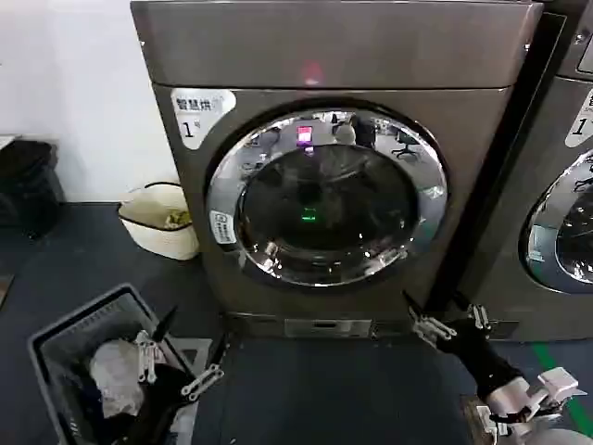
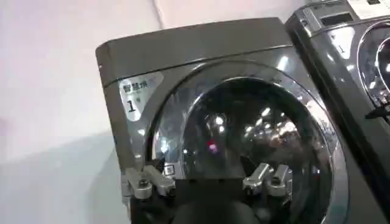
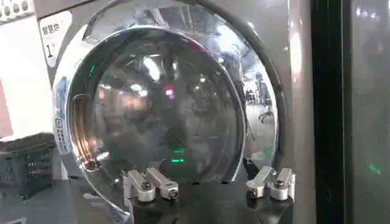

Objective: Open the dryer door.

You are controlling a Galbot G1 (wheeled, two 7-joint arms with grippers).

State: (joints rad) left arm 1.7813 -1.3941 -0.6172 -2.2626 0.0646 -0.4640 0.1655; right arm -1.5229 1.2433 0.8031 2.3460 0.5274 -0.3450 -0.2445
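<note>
Bronze-grey metal forms the dryer [image 1: 352, 65], which stands against a white wall on a dark floor. A white "1" sticker [image 1: 196, 113] sits at its upper left corner, and a small pink light [image 1: 312, 72] glows on the top panel.

The door [image 1: 326, 195] is centred on the front, a chrome ring around dark bulging glass. In the head view it lies flush with the front and appears closed.

The right gripper [image 1: 451, 322] is low at the dryer's lower right corner, fingers spread apart and holding nothing. In the right wrist view the same gripper [image 3: 210, 185] faces the door [image 3: 158, 103] from close by, clear of the chrome ring.

The left gripper [image 1: 176, 362] is low on the left, over a grey basket [image 1: 65, 338] that holds white cloth, well apart from the door. Its fingers are also spread and empty. In the left wrist view this gripper [image 2: 210, 182] points toward the dryer [image 2: 189, 45].

A cream bucket [image 1: 162, 218] stands beside the dryer's left side. A second machine [image 1: 565, 213] stands at the right.
</note>
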